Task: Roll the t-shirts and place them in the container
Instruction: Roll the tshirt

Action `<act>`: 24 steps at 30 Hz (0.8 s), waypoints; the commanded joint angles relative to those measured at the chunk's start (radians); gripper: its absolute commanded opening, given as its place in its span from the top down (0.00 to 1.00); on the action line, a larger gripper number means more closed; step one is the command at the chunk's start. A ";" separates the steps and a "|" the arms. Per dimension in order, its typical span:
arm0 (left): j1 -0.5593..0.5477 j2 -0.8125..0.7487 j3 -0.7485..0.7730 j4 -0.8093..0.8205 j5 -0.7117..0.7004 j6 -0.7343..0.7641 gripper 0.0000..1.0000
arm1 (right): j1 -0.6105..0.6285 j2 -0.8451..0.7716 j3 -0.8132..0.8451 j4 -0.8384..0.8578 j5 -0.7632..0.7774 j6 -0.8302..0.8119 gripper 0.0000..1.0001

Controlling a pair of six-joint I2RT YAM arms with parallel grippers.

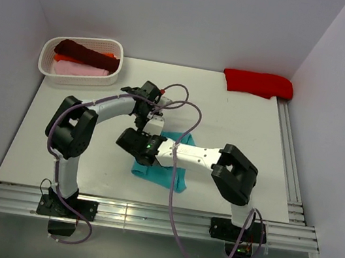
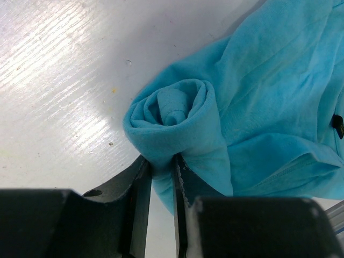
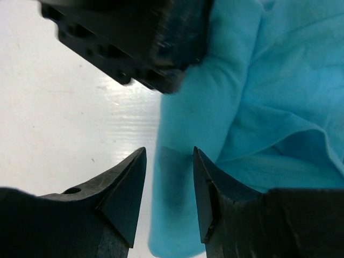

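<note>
A: Nearest first. Where's the teal t-shirt (image 1: 160, 173)?

B: Mid tabletop (image 1: 257, 136), just past the arm bases, btwn the two arms. One end is wound into a tight roll (image 2: 172, 115). The rest lies loose & rumpled beside it.

A: Left jaws?

B: Nearly shut, pinching the outer cloth layer at the foot of the roll. The spiral end faces the left wrist cam, so I'd say the roll's long axis runs straight away from those jaws.

A: Right jaws?

B: Part open, holding nothing. An edge of the teal cloth shows in the gap btwn them, not squeezed. The left side's black housing (image 3: 134, 43) sits just beyond.

A: Which arm's nearer?

B: Both are at the same end of the shirt. Left arm (image 1: 107, 106) comes in from the left, right arm (image 1: 197, 156) from the right, nearly meeting over it. Left has the hold, so the next turn prob. hinges on it. The right would need to shift along that axis, imo.

A: Farther back?

B: Far left, a white basket (image 1: 68, 79) w/ a maroon t-shirt (image 1: 82, 53), an orange t-shirt (image 1: 60, 57) & a pink t-shirt (image 1: 79, 70). Far right corner, a red t-shirt (image 1: 258, 84) on the tabletop. All well apart from the jaws.
</note>
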 commanded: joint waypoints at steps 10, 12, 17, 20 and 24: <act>-0.008 -0.021 0.024 -0.011 -0.016 0.001 0.75 | 0.005 0.140 0.188 -0.164 0.109 -0.006 0.55; -0.008 -0.021 0.027 -0.011 -0.016 0.001 0.73 | 0.007 0.155 0.191 -0.184 0.099 0.006 0.55; -0.008 -0.012 0.029 -0.013 -0.015 0.001 0.69 | 0.007 0.158 0.145 -0.145 0.050 -0.006 0.55; -0.008 -0.005 0.040 -0.022 -0.004 -0.002 0.63 | 0.008 0.167 0.128 -0.143 0.032 -0.002 0.58; -0.005 0.008 0.063 -0.036 0.008 0.000 0.54 | 0.011 0.167 0.107 -0.146 0.021 0.011 0.59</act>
